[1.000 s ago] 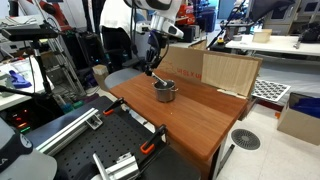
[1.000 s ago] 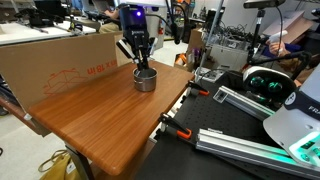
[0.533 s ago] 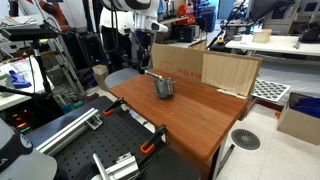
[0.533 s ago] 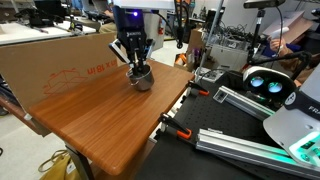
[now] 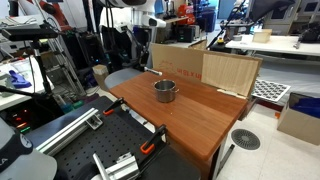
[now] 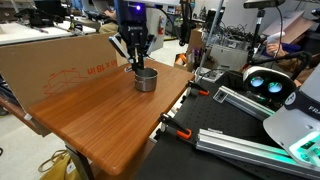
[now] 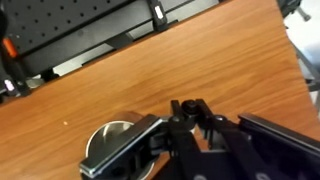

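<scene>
I see a wooden table [image 5: 205,118] with a cardboard box [image 5: 225,70] standing along its one o'clock edge. An orange clamp [image 5: 150,146] sits at its seven o'clock corner. On the floor at four o'clock lies a round grey disc [image 5: 245,139], with a carton [image 5: 300,118] at three o'clock.

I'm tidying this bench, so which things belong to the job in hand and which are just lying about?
In use: metal pot; hand, shut on something, above and beside the pot.
Lying about: cardboard box; orange clamp.
</scene>
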Action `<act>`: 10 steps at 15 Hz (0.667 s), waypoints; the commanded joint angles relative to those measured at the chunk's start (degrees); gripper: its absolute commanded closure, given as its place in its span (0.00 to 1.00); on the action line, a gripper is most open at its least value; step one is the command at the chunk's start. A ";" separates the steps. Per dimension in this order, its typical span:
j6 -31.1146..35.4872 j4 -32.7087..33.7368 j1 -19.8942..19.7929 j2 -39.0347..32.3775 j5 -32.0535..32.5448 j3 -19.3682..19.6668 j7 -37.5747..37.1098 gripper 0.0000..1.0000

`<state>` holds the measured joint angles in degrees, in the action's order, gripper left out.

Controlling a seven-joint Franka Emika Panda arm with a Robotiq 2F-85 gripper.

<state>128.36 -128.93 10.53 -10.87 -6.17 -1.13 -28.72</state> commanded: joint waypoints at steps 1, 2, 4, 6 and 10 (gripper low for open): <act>2.64 0.23 -0.47 -0.52 -0.45 -1.03 -2.63 0.95; 3.28 0.91 -0.27 -1.30 -0.38 -1.12 -3.64 0.95; 4.32 2.04 0.26 -2.77 0.11 -1.35 -5.62 0.95; 5.36 3.56 1.01 -4.92 0.78 -1.54 -7.90 0.95; 6.31 7.94 3.13 -10.71 1.35 -0.93 -11.83 0.95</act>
<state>133.84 -124.59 12.55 -17.60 -5.98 -2.48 -37.14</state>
